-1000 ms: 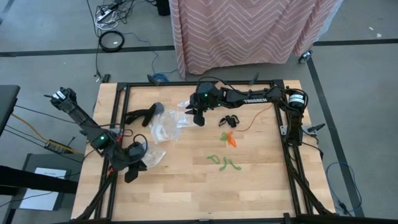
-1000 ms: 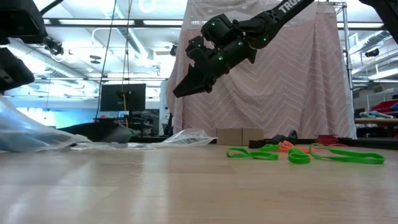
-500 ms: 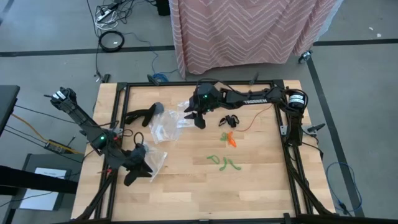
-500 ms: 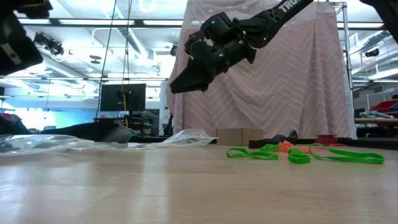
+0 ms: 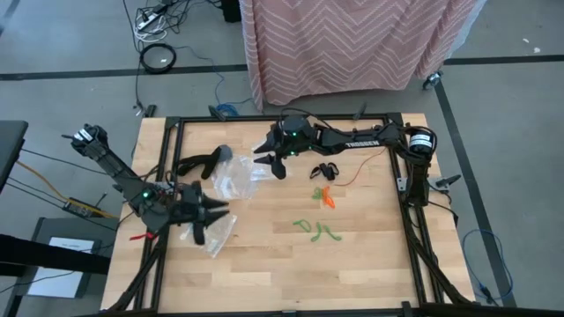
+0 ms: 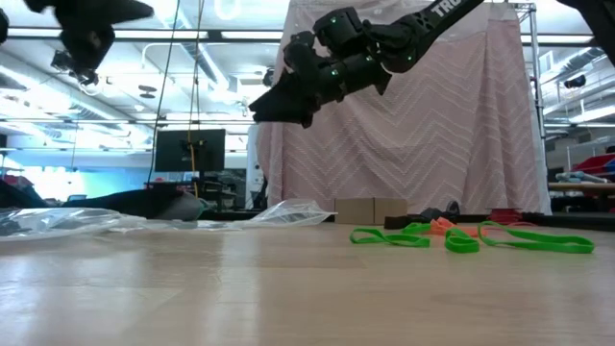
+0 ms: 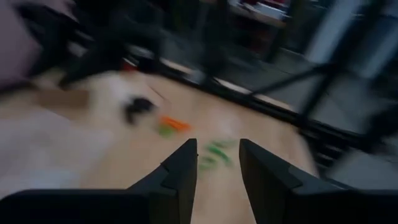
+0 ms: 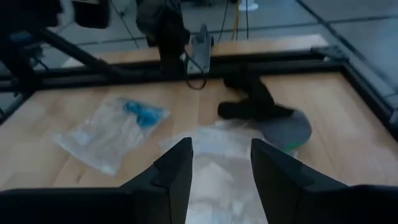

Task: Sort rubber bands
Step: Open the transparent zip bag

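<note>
Both pincers open above the table, green rubber bands (image 5: 315, 229) untouched

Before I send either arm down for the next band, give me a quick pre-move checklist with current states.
1. Left gripper empty and open above the clear bags: ok.
2. Right gripper empty, fingers apart, raised off the table: ok.
3. Green bands lying loose on bare wood, unobstructed: ok.
4. Orange bands separate from the green ones: not ok.
5. Black bands untangled from each other: cannot tell.
6. Blue bands already inside a bag: ok.
</note>
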